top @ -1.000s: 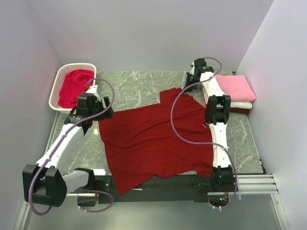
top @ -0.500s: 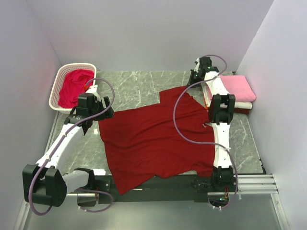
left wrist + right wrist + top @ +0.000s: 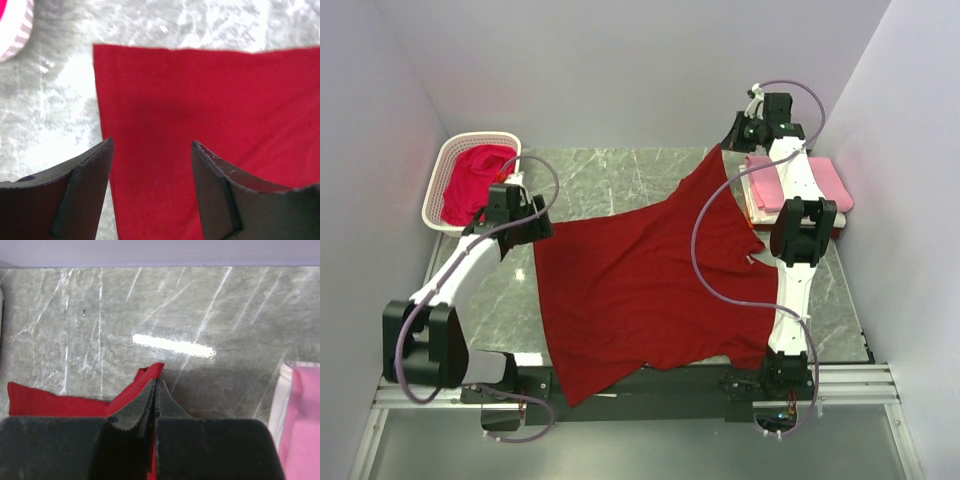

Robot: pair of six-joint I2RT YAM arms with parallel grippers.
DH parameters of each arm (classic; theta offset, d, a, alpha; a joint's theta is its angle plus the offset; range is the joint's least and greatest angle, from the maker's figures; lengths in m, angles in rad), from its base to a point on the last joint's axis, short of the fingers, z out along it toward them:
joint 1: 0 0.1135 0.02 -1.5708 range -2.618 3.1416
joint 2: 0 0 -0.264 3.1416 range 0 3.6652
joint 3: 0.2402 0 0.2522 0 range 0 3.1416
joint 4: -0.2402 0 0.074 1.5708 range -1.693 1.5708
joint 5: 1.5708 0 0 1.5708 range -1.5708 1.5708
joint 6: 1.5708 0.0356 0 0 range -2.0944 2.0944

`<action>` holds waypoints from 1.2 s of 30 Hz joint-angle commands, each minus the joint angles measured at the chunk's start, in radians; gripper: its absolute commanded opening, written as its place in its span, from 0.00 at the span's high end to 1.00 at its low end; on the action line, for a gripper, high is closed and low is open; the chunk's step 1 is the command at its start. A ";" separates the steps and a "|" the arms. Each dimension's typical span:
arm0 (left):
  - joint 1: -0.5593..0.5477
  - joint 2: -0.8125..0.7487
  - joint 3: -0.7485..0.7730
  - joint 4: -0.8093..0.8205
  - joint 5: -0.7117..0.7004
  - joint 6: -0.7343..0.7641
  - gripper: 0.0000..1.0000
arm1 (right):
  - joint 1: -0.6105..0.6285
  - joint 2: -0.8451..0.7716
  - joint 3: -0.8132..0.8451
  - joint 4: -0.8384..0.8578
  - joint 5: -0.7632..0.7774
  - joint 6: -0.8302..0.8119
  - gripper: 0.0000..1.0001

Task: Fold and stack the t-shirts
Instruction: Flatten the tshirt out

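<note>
A large dark red t-shirt (image 3: 640, 290) lies spread over the middle of the table. My right gripper (image 3: 728, 140) is shut on its far right corner (image 3: 150, 375) and holds that corner lifted above the table, so the cloth rises toward it. My left gripper (image 3: 532, 232) is open, its fingers (image 3: 87, 170) well above the shirt's left corner (image 3: 165, 100), with nothing between them. A crimson t-shirt (image 3: 472, 180) fills the white basket. Folded pink (image 3: 815, 180) and white (image 3: 760, 212) t-shirts are stacked at the right.
The white lattice basket (image 3: 440, 175) stands at the far left corner. The shirt's near hem hangs over the table's front edge (image 3: 590, 385). Grey walls close in the back and both sides. Bare marble (image 3: 610, 180) shows between basket and shirt.
My right gripper has risen and moved back and right, pulling the shirt's far corner up with it. My left gripper has shifted a little farther back over the shirt's left corner.
</note>
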 commanded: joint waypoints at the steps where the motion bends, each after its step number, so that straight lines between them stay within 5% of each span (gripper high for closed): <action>1: 0.028 0.056 0.081 -0.005 -0.026 -0.016 0.32 | 0.002 -0.045 -0.022 0.045 -0.028 -0.022 1.00; 17: 0.068 0.515 0.354 -0.074 -0.112 0.038 0.59 | 0.002 -0.039 -0.092 0.036 -0.062 -0.053 1.00; 24: 0.068 0.585 0.400 -0.092 -0.193 0.065 0.60 | 0.002 -0.049 -0.116 0.033 -0.076 -0.060 1.00; 32: 0.068 0.673 0.428 -0.123 -0.101 0.098 0.62 | 0.002 -0.063 -0.128 0.025 -0.077 -0.072 1.00; 35: 0.068 0.685 0.422 -0.126 -0.079 0.104 0.71 | 0.002 -0.059 -0.108 0.010 -0.079 -0.080 1.00; 36: 0.068 0.685 0.423 -0.126 -0.078 0.104 0.81 | 0.002 -0.057 -0.099 -0.004 -0.079 -0.082 1.00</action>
